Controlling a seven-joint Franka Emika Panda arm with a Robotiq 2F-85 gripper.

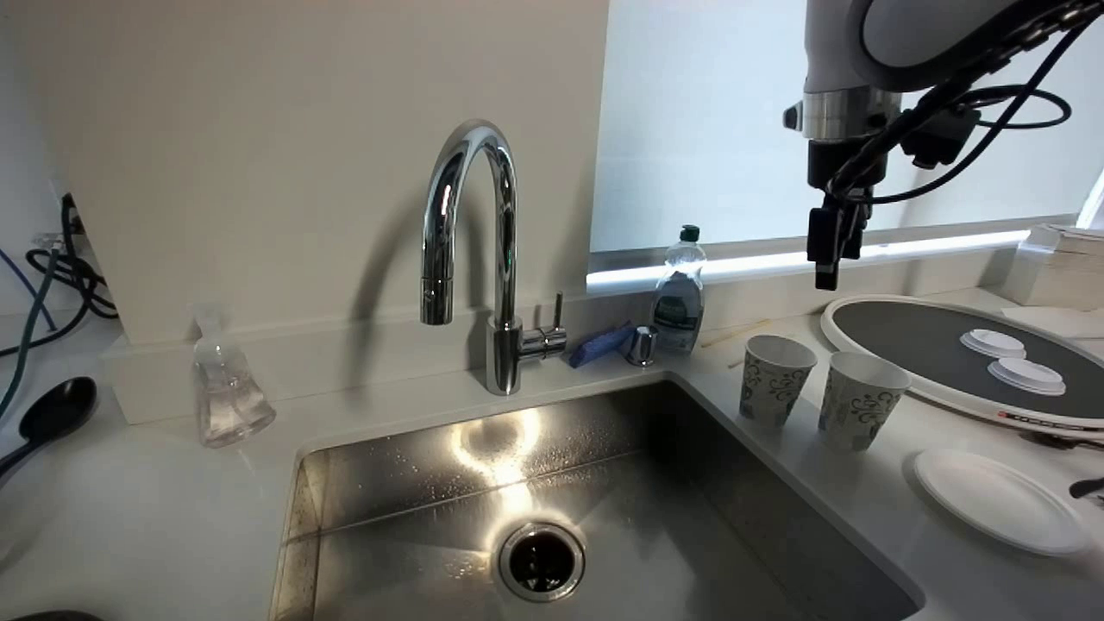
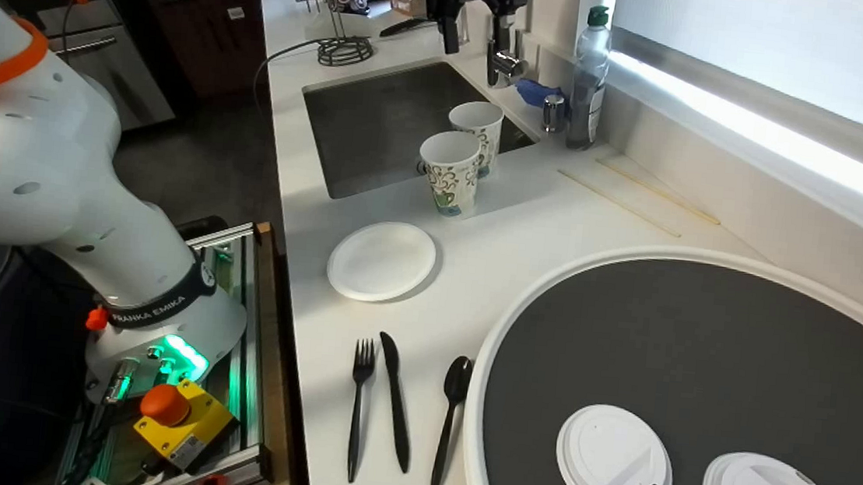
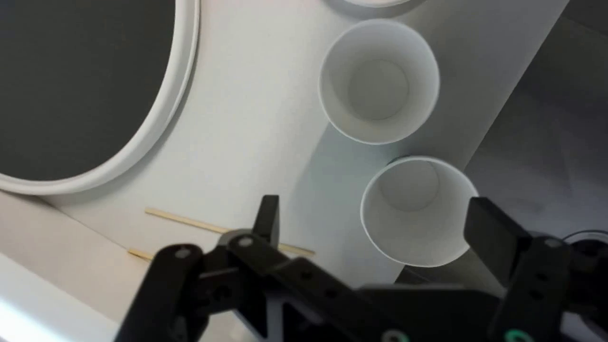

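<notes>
My black gripper (image 3: pixel 375 213) is open and empty, its two fingers wide apart. It hangs above the counter in both exterior views (image 1: pixel 832 259) (image 2: pixel 479 32). In the wrist view, the nearer white paper cup (image 3: pixel 418 223) appears between the fingers, lower down, with the right finger overlapping its rim in the picture. A second paper cup (image 3: pixel 380 85) stands beside it. Both cups are upright, empty inside and printed with a swirl pattern. The nearer cup (image 1: pixel 774 384) and the second cup (image 1: pixel 862 401) stand at the sink's edge. I see no contact with either cup.
A steel sink (image 1: pixel 414 535) with a tall faucet (image 1: pixel 504 259) lies beside the cups. A soap bottle (image 2: pixel 587 84), two thin wooden sticks (image 2: pixel 622 204), a white plate (image 2: pixel 381 261), black cutlery (image 2: pixel 395 403) and a round dark board (image 2: pixel 689 335) with two white lids (image 2: pixel 615 462) are around.
</notes>
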